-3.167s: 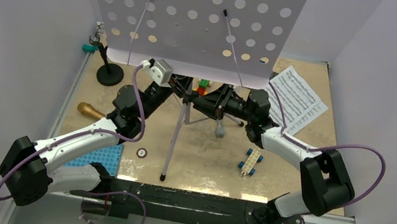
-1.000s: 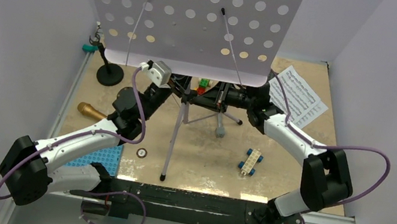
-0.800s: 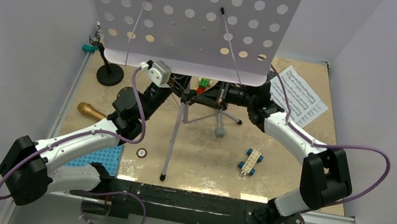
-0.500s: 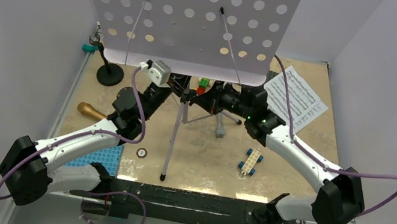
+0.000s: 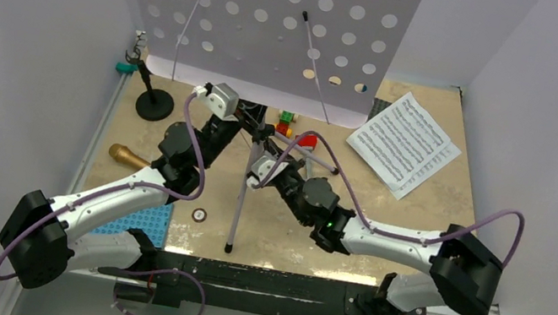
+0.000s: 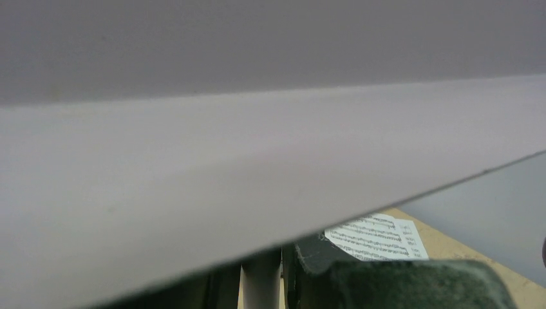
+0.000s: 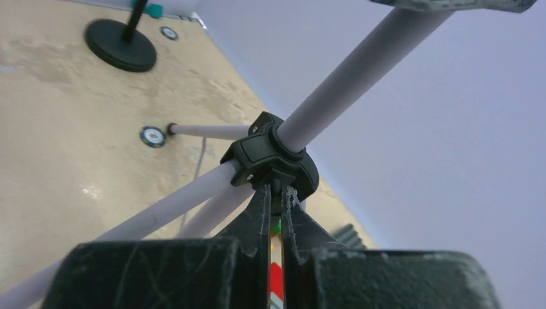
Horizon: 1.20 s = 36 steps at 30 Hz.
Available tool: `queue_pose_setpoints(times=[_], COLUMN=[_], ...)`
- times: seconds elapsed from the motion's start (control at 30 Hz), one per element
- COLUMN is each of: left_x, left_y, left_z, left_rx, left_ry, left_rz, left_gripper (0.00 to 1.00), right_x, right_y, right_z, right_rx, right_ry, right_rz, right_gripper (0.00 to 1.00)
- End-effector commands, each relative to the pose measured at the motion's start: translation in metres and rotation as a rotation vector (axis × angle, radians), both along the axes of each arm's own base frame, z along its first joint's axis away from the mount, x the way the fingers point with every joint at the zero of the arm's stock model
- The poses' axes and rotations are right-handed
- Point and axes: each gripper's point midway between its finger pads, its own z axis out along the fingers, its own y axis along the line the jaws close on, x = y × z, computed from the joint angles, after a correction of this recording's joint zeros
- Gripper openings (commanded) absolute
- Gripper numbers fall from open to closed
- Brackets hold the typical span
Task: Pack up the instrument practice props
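The lavender music stand (image 5: 281,21) leans toward the back left, its perforated desk high in the top view. My left gripper (image 5: 251,123) is shut on its pole (image 6: 261,283) just under the desk. My right gripper (image 5: 258,157) is shut, and its tips (image 7: 275,193) touch the underside of the black tripod hub (image 7: 270,154). The sheet music (image 5: 405,143) lies at the back right. The gold microphone (image 5: 126,156) lies at the left. The black mic stand (image 5: 152,105) stands at the back left.
Small coloured bricks (image 5: 288,120) and a red hammer head (image 5: 308,139) lie behind the tripod. A blue baseplate (image 5: 130,221) and a round token (image 5: 199,214) are at the near left. White walls enclose the table on three sides. A tripod leg foot (image 5: 229,248) rests near the front.
My right gripper turned nearly in place and shut its jaws under the hub. The stand tipped toward the back left. My left gripper kept its hold.
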Motion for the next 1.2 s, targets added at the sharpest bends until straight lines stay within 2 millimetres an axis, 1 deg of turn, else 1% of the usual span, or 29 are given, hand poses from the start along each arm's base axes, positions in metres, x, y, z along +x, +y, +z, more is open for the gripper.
queue_pose_setpoints(times=[0.0,0.07,0.13,0.17,0.2,0.23,0.27,0.3,0.33,0.4,0.47,0.5,0.53,0.57,0.63,0.67,0.7,0.83,0.9,0.97,1.07,1.1,1.17], left_x=[-0.002,-0.002,-0.001,0.000,0.000,0.000,0.001,0.002,0.002,0.003,0.003,0.003,0.002,0.002,0.000,-0.001,-0.003,-0.011,-0.014,-0.015,-0.016,-0.017,-0.017], left_y=[-0.029,-0.030,-0.030,-0.030,-0.029,-0.029,-0.028,-0.028,-0.027,-0.025,-0.023,-0.022,-0.022,-0.022,-0.021,-0.021,-0.021,-0.025,-0.027,-0.028,-0.030,-0.031,-0.031], left_z=[-0.080,-0.080,-0.079,-0.078,-0.076,-0.076,-0.075,-0.074,-0.073,-0.072,-0.070,-0.068,-0.067,-0.066,-0.065,-0.063,-0.062,-0.060,-0.059,-0.058,-0.060,-0.060,-0.061], left_rx=[0.129,0.128,0.128,0.127,0.128,0.130,0.131,0.132,0.134,0.135,0.132,0.130,0.128,0.126,0.120,0.117,0.115,0.124,0.130,0.135,0.147,0.149,0.156], left_ry=[0.217,0.219,0.219,0.218,0.215,0.214,0.211,0.211,0.208,0.206,0.202,0.200,0.198,0.196,0.193,0.188,0.184,0.166,0.157,0.152,0.148,0.146,0.144], left_rz=[-0.108,-0.111,-0.106,-0.104,-0.100,-0.096,-0.091,-0.085,-0.082,-0.072,-0.063,-0.061,-0.060,-0.060,-0.064,-0.068,-0.072,-0.107,-0.116,-0.122,-0.128,-0.128,-0.128], left_gripper=[0.00,0.00,0.00,0.00,0.00,0.00,0.00,0.00,0.00,0.00,0.00,0.00,0.00,0.00,0.00,0.00,0.00,0.00,0.00,0.00,0.00,0.00,0.00], right_x=[0.013,0.008,0.003,-0.001,-0.006,-0.011,-0.017,-0.022,-0.030,-0.048,-0.067,-0.080,-0.088,-0.093,-0.092,-0.099,-0.096,-0.085,-0.072,-0.060,-0.037,-0.030,-0.022], right_y=[-0.029,-0.034,-0.038,-0.039,-0.040,-0.042,-0.043,-0.046,-0.045,-0.041,-0.036,-0.029,-0.025,-0.022,-0.021,-0.017,-0.017,-0.017,-0.023,-0.025,-0.027,-0.025,-0.022], right_z=[-0.047,-0.040,-0.032,-0.029,-0.027,-0.025,-0.022,-0.022,-0.022,-0.024,-0.029,-0.033,-0.038,-0.043,-0.048,-0.048,-0.049,-0.021,-0.004,0.011,0.025,0.026,0.037], right_rx=[-0.301,-0.245,-0.160,-0.113,-0.071,-0.023,0.023,0.062,0.121,0.184,0.253,0.288,0.326,0.366,0.476,0.515,0.560,0.724,0.819,0.870,0.928,0.941,0.950], right_ry=[-0.115,-0.078,0.007,0.075,0.143,0.213,0.265,0.316,0.385,0.500,0.639,0.745,0.860,0.970,1.161,1.248,1.319,1.490,1.526,1.584,1.620,1.640,1.647], right_rz=[-0.172,-0.172,-0.174,-0.168,-0.163,-0.156,-0.149,-0.144,-0.121,-0.052,0.014,0.078,0.113,0.141,0.175,0.226,0.249,0.393,0.438,0.477,0.483,0.484,0.517], right_gripper=[0.00,0.00,0.01,0.12,0.28,0.39,0.49,0.57,0.65,0.78,0.81,0.82,0.81,0.80,0.78,0.77,0.77,0.78,0.81,0.85,0.87,0.87,0.85])
